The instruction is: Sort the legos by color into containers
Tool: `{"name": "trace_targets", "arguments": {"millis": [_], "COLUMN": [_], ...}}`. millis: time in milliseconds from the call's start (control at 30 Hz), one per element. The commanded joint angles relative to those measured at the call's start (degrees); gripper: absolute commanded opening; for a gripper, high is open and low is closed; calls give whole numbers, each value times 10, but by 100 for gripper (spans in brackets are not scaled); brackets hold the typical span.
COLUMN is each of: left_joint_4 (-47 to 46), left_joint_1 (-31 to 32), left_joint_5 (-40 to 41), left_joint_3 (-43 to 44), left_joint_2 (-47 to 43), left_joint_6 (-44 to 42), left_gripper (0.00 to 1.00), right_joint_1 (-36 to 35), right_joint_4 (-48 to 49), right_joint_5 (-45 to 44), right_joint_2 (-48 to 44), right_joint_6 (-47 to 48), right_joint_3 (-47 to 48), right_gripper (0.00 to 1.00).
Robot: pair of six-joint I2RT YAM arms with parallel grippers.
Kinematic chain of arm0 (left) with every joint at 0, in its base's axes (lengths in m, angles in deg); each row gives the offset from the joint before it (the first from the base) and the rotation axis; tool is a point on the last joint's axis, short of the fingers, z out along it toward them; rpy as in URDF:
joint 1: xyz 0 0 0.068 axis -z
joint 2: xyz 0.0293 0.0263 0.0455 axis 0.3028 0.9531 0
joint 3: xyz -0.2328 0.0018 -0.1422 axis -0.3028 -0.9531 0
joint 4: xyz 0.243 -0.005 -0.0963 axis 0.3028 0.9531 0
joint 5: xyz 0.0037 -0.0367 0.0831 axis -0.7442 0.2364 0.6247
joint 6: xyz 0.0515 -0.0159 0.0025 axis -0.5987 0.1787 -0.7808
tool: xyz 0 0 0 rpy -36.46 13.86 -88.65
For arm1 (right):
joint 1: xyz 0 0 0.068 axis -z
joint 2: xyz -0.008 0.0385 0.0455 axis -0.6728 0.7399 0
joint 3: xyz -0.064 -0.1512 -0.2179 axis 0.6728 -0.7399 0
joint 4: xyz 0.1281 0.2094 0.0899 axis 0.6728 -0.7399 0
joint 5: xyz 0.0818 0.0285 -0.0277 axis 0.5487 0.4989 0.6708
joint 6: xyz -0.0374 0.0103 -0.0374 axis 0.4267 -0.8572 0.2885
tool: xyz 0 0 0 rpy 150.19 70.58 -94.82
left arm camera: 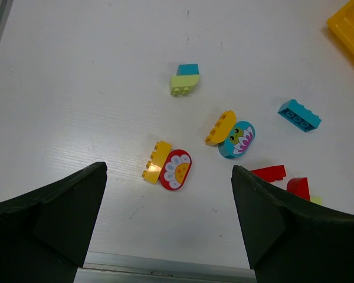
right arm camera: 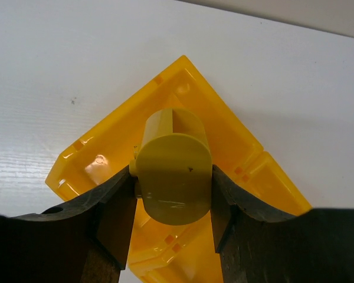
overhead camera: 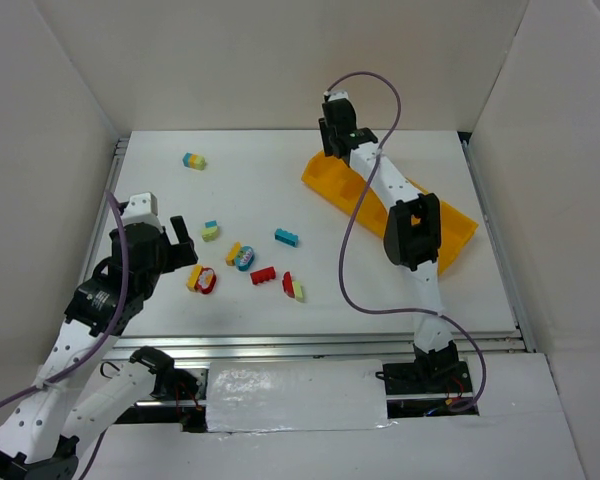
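Observation:
The orange-yellow tray lies slantwise at the back right, with my right arm stretched over it. My right gripper is shut on a yellow rounded lego and holds it over the tray's far end compartment. From above, the right gripper stands at that far end. My left gripper is open and empty above the table. A yellow brick stuck to a red flower piece lies between the left fingers in the left wrist view. It also shows from above.
Loose legos on the white table: a yellow-and-teal clump, a teal brick, a red brick, a red and pale green clump, a teal and green piece, and a teal and yellow piece far back. White walls surround the table.

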Motion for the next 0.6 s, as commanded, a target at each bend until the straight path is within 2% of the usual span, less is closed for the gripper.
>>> {"name": "trace_targets", "arguments": {"millis": [0, 133, 167, 233, 367, 400, 467, 500, 567], "left_joint_4": [-23, -23, -24, -24, -23, -22, -20, -19, -11], "left_joint_1": [-3, -4, -4, -4, -3, -4, -5, -8, -11], "left_joint_5": [-3, -4, -5, -4, -2, 0, 5, 10, 23], "left_joint_3": [-1, -2, -2, -2, -2, -2, 0, 1, 3], "left_joint_2": [2, 2, 3, 3, 4, 4, 7, 8, 11], "left_joint_6": [-17, -18, -18, -18, -17, -16, -14, -13, -3], "left_gripper": [100, 99, 100, 99, 100, 99, 99, 100, 99], "right_joint_1": [-4, -3, -5, -8, -26, -39, -56, -66, -101], "right_joint_4": [24, 26, 22, 16, -4, -9, 3, 16, 63], "right_joint_5": [-8, 3, 2, 3, -2, -2, 23, 31, 63], "right_joint_2": [5, 0, -1, -11, -48, -79, -126, -179, -232], "right_joint_6": [1, -5, -8, -11, -11, -40, -61, -84, -105], "right_joint_3": [2, -7, -4, -1, 5, -13, -60, -96, -203], "right_gripper": [54, 73, 84, 99, 100, 100, 100, 100, 100]}}
